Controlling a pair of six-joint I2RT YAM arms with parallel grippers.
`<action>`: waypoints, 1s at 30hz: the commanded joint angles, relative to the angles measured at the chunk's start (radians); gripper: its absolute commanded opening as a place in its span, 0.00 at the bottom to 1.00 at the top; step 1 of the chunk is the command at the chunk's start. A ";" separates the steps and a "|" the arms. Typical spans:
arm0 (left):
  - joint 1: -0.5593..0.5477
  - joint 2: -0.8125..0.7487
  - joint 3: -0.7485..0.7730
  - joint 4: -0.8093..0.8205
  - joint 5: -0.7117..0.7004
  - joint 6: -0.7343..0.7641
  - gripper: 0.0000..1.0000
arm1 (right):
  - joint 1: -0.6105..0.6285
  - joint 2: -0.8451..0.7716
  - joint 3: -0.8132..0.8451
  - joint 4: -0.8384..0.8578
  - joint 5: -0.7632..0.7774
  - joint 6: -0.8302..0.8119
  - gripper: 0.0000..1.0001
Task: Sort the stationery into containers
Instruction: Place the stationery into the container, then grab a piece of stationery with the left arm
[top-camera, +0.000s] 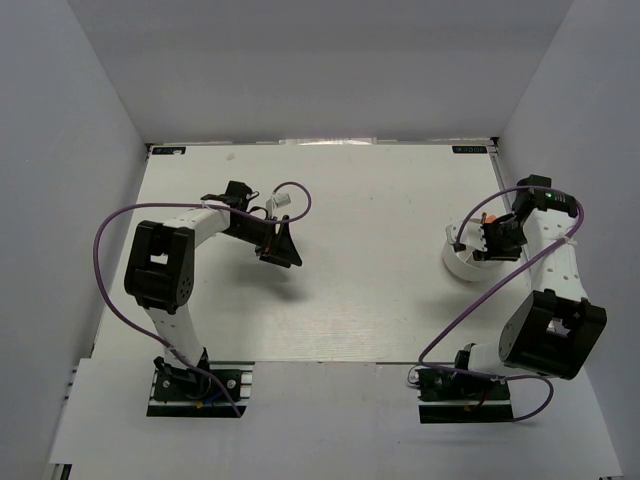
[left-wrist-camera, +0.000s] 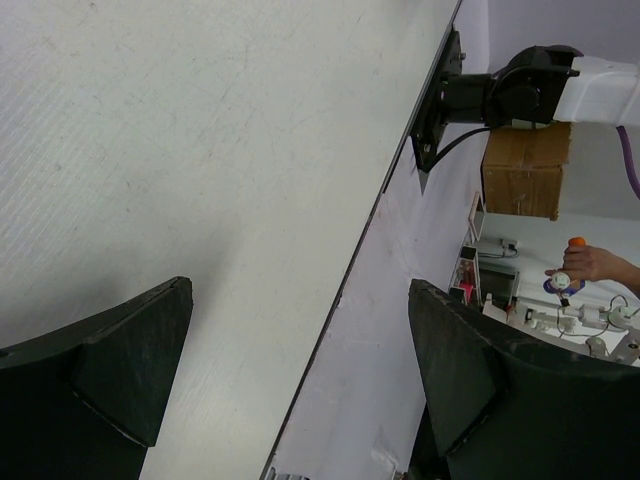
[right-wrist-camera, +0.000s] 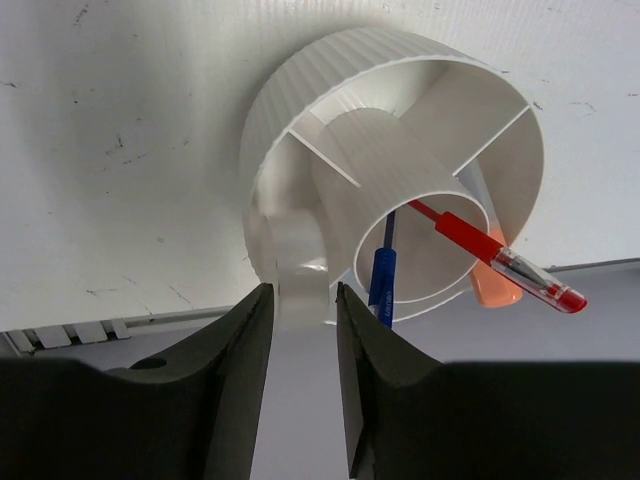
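The round white divided bowl stands at the right of the table. In the right wrist view the bowl has ribbed walls, dividers and a central tube. A slim blue pen and a slim red pen stand in the tube. The marker's orange cap shows in a compartment behind them. My right gripper is opening around the white tape ring, right at the bowl's rim; it also shows from above. My left gripper is open and empty over bare table. The eraser and the light-blue piece are not visible.
Purple cables loop off both arms. Grey walls close in the table on the left, back and right. The table's front edge and the right arm's base mount show in the left wrist view.
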 joint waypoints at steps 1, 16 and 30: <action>0.004 -0.030 -0.002 0.017 0.027 0.007 0.98 | 0.001 -0.006 0.014 0.017 -0.013 0.002 0.38; 0.022 -0.226 -0.097 0.220 -0.181 -0.171 0.90 | 0.013 -0.087 0.177 -0.110 -0.227 0.080 0.29; 0.013 -0.257 -0.046 0.212 -0.953 -0.187 0.68 | 0.151 0.136 0.513 -0.020 -0.645 0.952 0.45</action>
